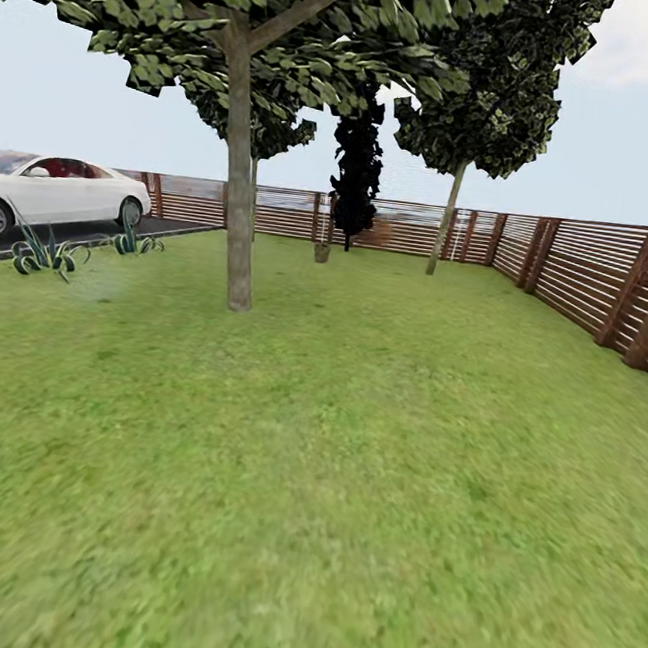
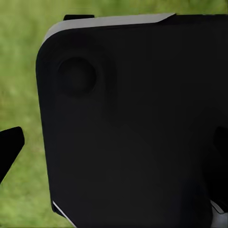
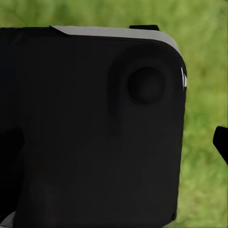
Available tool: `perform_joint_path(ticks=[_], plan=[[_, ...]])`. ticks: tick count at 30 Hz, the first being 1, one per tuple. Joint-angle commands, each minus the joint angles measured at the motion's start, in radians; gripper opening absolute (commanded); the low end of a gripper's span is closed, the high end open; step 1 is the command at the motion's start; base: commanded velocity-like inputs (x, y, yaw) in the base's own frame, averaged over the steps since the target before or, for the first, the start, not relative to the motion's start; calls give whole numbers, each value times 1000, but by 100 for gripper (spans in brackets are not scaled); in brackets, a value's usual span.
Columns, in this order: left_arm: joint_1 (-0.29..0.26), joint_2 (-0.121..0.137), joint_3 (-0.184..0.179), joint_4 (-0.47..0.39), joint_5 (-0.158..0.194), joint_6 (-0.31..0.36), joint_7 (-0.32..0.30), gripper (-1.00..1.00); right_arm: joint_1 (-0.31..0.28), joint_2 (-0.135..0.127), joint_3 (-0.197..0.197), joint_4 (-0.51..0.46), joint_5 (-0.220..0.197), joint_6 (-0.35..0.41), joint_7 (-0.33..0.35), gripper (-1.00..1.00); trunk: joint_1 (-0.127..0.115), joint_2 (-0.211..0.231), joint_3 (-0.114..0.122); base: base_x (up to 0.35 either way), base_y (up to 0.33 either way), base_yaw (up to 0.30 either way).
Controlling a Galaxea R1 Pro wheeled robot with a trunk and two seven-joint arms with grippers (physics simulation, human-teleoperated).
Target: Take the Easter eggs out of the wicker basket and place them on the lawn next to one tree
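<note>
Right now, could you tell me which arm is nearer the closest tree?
Left, probably: the tree stands ahead, left of centre, on the left arm's side; the right arm sits slightly farther.

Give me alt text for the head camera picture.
A wide green lawn with a pale-trunked tree ahead at left, a wooden slat fence behind and along the right, and a white car on the driveway at far left.

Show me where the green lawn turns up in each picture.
Head view: the lawn spreads over the lower half, from the tree trunk to the fence.
Left wrist view: a blurred green strip beside and above the black housing.
Right wrist view: green beside and above the same kind of housing.
Shared landmark: the grass itself.
</note>
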Motion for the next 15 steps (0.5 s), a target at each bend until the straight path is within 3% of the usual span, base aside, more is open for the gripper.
perform_joint_path(ticks=[1, 15], plan=[[0, 0, 0, -1, 0, 1, 0, 100, -1, 0, 0, 1, -2, -4, 1, 100, 0, 0, -1, 221, 280, 0], [0, 1, -1, -1, 0, 0, -1, 100, -1, 0, 0, 1, -2, -4, 1, 100, 0, 0, -1, 218, 281, 0]])
